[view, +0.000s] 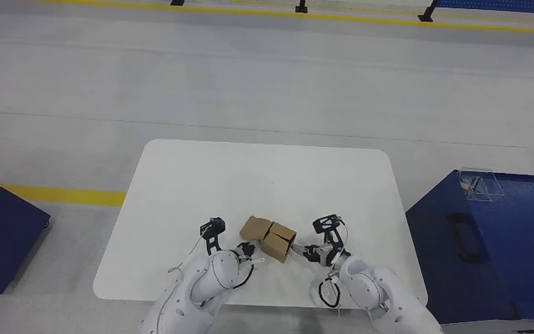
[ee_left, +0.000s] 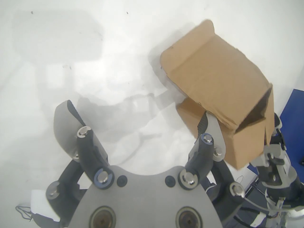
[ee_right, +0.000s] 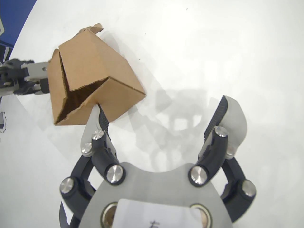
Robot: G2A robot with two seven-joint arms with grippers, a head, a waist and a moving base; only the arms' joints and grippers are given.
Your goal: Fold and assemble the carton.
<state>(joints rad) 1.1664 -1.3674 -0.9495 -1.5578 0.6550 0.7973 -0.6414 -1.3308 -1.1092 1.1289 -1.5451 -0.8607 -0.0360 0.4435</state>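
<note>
At the table's (view: 250, 175) near edge, your left gripper (ee_left: 137, 109) and right gripper (ee_right: 161, 103) stand wide open, one finger each touching the carton (view: 269, 236), lying lengthwise between them.

My left arm (view: 209, 284), right arm (view: 367, 288): white shells, black cables; left end effector (ee_left: 137, 109), right end effector (ee_right: 161, 102): grey plates, black links, silver screws.

Left gripper (ee_left: 139, 117) jaws spread wide; right gripper (ee_right: 161, 107) likewise, facing it, near.
</note>
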